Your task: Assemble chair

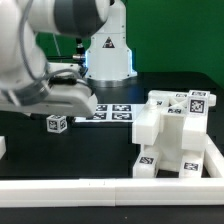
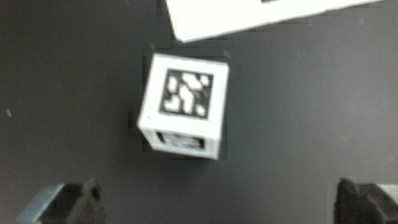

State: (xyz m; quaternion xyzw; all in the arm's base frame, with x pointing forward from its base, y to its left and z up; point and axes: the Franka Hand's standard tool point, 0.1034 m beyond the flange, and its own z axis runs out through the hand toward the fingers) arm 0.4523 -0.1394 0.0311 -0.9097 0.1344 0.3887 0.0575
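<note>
Cube [image 2: 187,108]: white, tagged, alone on the tabletop [image 2: 320,110]
Chair parts [image 1: 172,135]: white, stacked at the exterior view's right
Gripper [image 2: 222,200]: wide open, empty, above the cube

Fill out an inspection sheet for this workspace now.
Surface: black table, white rail along its near edge.
Job's things: small tagged cube lying alone; stack of white chair parts at the exterior view's right.
Clutter: nothing seen.
Tool: tool open, above the cube, holding nothing.
Cables: grey cable along the robot arm.
Surroundings: marker board behind the cube; white robot base; green backdrop.
</note>
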